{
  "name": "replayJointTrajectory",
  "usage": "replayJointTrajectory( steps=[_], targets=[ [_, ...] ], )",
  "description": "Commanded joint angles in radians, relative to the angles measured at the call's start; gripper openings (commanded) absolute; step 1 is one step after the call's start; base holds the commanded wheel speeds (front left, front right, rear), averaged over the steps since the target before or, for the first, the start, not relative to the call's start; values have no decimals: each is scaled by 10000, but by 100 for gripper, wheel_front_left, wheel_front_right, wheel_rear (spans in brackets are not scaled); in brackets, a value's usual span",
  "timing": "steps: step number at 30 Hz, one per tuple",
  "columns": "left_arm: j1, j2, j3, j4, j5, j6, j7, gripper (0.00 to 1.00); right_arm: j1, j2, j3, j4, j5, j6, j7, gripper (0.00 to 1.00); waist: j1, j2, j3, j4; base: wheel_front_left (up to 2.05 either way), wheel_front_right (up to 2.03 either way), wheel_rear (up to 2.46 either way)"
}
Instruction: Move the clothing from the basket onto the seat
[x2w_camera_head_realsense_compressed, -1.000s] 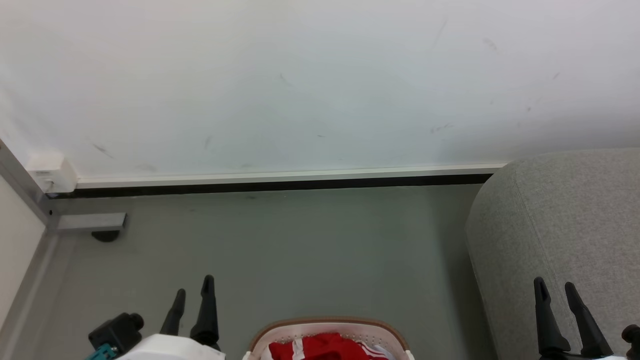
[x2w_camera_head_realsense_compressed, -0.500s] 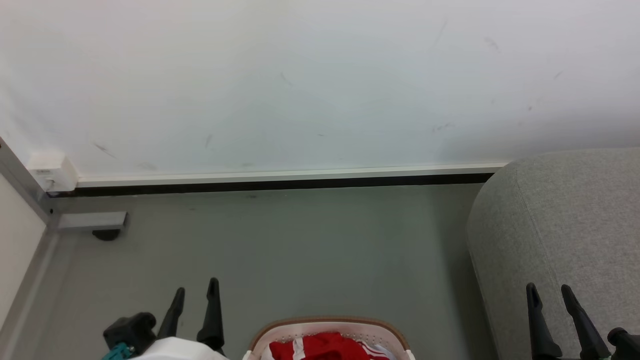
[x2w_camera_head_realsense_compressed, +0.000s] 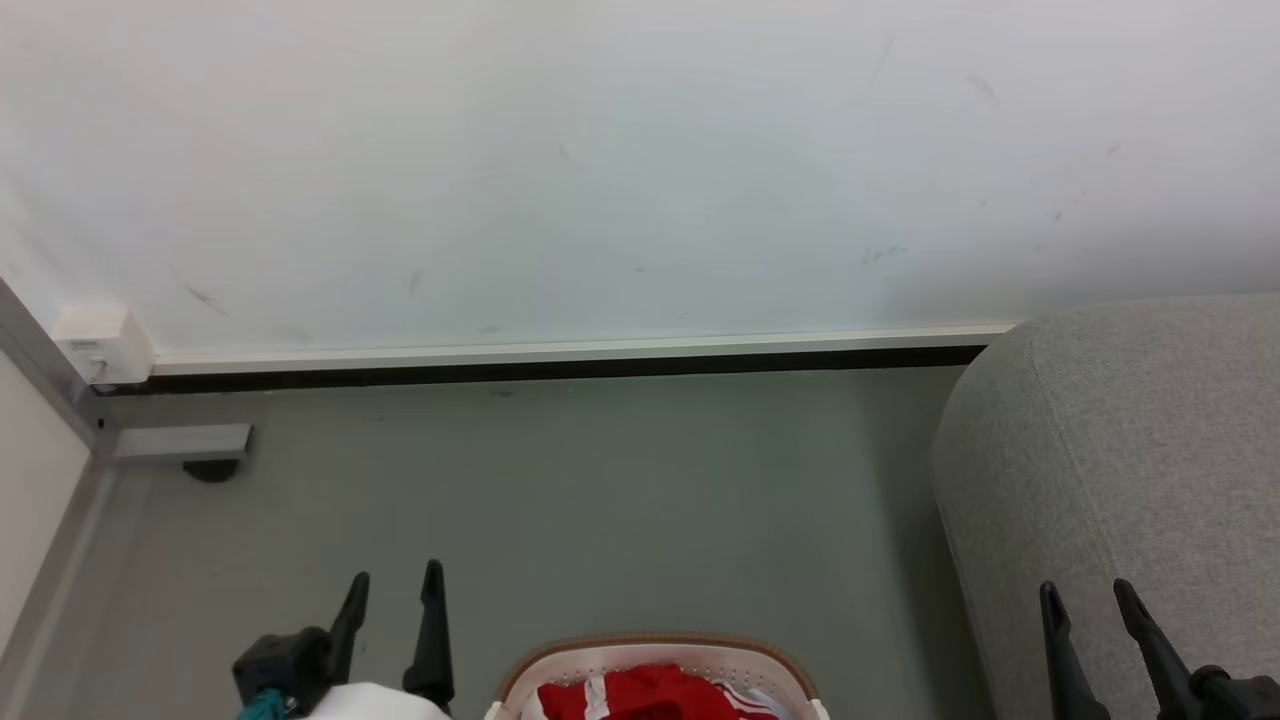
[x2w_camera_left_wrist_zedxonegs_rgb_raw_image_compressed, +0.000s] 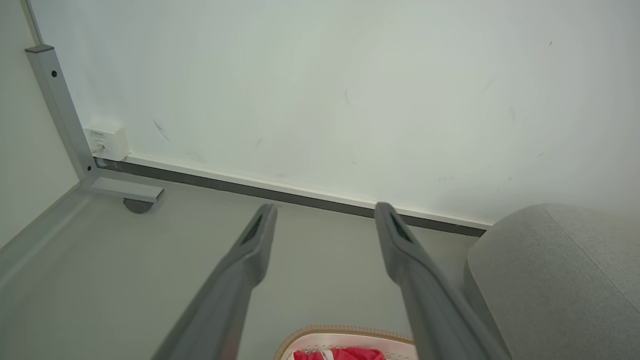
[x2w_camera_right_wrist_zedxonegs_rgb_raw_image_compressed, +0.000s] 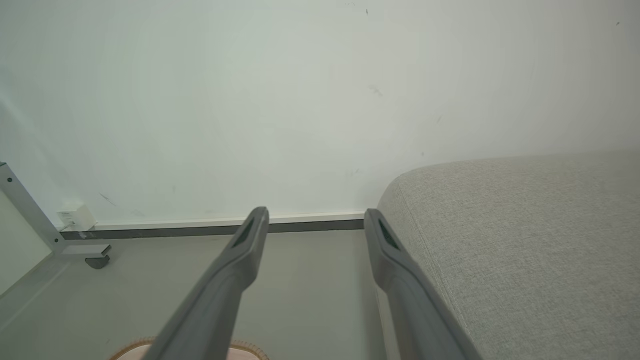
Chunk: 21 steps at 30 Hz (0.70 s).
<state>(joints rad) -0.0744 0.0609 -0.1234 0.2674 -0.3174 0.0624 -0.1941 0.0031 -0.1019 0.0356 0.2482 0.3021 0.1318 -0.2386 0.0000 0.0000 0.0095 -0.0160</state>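
Note:
Red clothing (x2w_camera_head_realsense_compressed: 645, 695) with white stripes lies in the white basket (x2w_camera_head_realsense_compressed: 655, 650), whose brown rim peeks up at the bottom centre of the head view; the clothing (x2w_camera_left_wrist_zedxonegs_rgb_raw_image_compressed: 345, 354) and basket (x2w_camera_left_wrist_zedxonegs_rgb_raw_image_compressed: 345, 334) also show low in the left wrist view. The grey sofa seat (x2w_camera_head_realsense_compressed: 1130, 450) fills the right side. My left gripper (x2w_camera_head_realsense_compressed: 395, 585) stands open to the left of the basket, nothing between its fingers. My right gripper (x2w_camera_head_realsense_compressed: 1085, 595) is open in front of the sofa's rounded end, also empty. The basket rim (x2w_camera_right_wrist_zedxonegs_rgb_raw_image_compressed: 250, 346) edges into the right wrist view.
A white wall (x2w_camera_head_realsense_compressed: 600, 170) with a dark skirting strip (x2w_camera_head_realsense_compressed: 550, 368) runs behind the grey floor (x2w_camera_head_realsense_compressed: 600, 490). At the far left stand a metal frame leg on a caster (x2w_camera_head_realsense_compressed: 200, 450) and a small white wall box (x2w_camera_head_realsense_compressed: 100, 345).
The left gripper has turned slightly in place. The right gripper has sunk lower and moved a little left. Basket and sofa have stayed put.

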Motion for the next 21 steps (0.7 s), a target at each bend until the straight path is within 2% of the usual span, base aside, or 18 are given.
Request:
replayJointTrajectory(
  steps=[1, 21],
  targets=[
    [16, 95, 3, -9, 244, 28, -44, 100, 78, -34, -80, -22, -210, -15, -64, 100, 0, 0, -7, -3, 0, 0, 0],
    [201, 77, -78, 258, 1827, -11, -485, 100, 208, 310, -702, 90, -1843, -18, -197, 100, 0, 0, -39, 20, 0, 0, 0]
  ],
)
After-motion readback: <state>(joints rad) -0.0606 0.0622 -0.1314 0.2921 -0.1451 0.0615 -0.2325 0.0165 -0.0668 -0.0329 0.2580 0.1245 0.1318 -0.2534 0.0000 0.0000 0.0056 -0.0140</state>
